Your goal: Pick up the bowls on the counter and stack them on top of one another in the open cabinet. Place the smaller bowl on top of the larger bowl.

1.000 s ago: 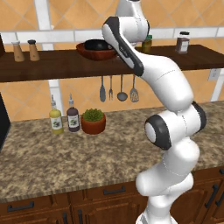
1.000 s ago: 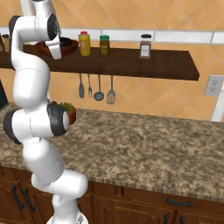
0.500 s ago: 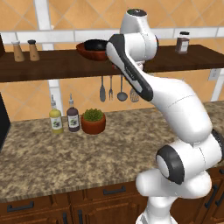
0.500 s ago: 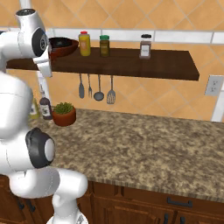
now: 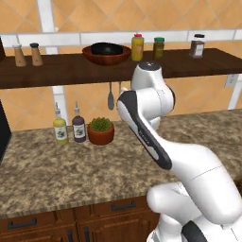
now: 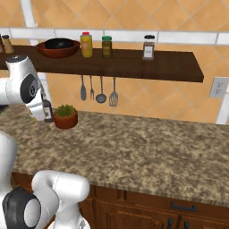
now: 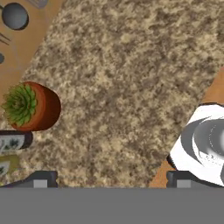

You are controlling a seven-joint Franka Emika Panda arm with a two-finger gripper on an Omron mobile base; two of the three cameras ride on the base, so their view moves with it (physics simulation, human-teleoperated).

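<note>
claw (image 7: 109,179) spread wide, black bowl (image 5: 106,48) nested upside down

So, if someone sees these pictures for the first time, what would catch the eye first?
Probably the big white arm, folded in front of the speckled counter. Next, on the dark wall shelf, the small black bowl sitting inside the wide reddish-brown bowl, beside a yellow jar. Below, a terracotta pot with a green plant stands on the counter next to two bottles.
</note>
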